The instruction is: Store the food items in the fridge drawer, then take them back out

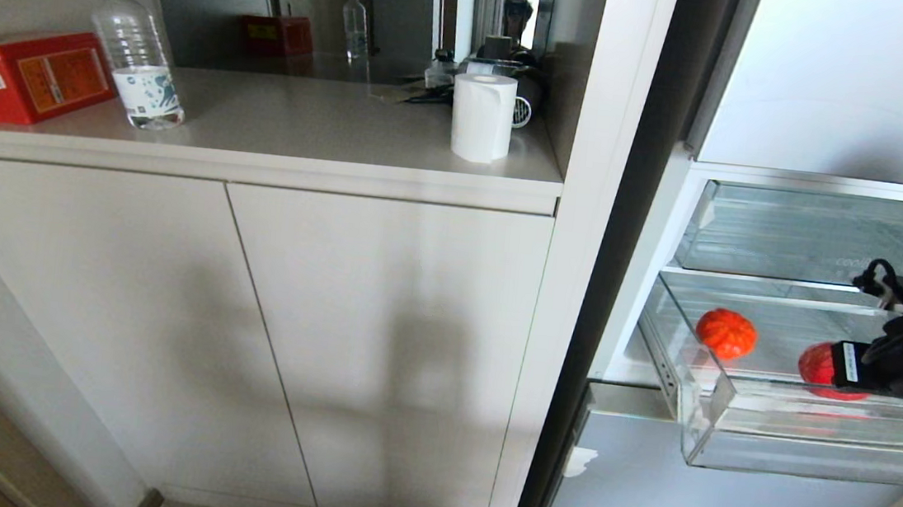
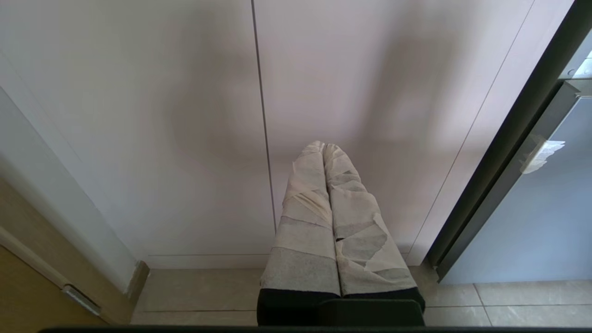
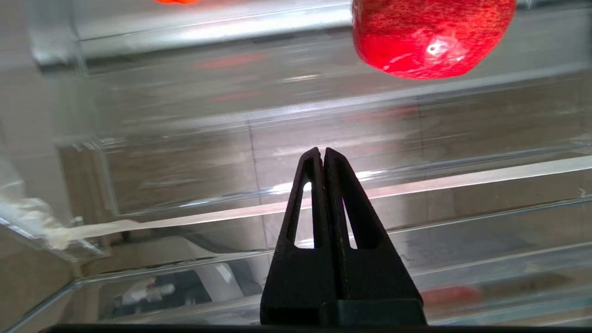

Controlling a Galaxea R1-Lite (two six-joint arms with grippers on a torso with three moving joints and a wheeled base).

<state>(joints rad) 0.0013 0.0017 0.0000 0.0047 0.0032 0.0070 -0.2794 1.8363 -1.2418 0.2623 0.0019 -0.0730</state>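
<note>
Inside, a ribbed pumpkin [image 1: 726,332] sits on the clear drawer [image 1: 813,454].

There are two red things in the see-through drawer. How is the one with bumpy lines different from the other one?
The ribbed orange-red pumpkin has grooves down its sides; the red fruit looks smooth and shiny. The pumpkin is more orange, the fruit a deeper red. The pumpkin sits in plain sight toward the drawer's left end, while the fruit lies further right, partly hidden behind the right arm. Both are small, round and rest inside the clear fridge drawer.
</note>
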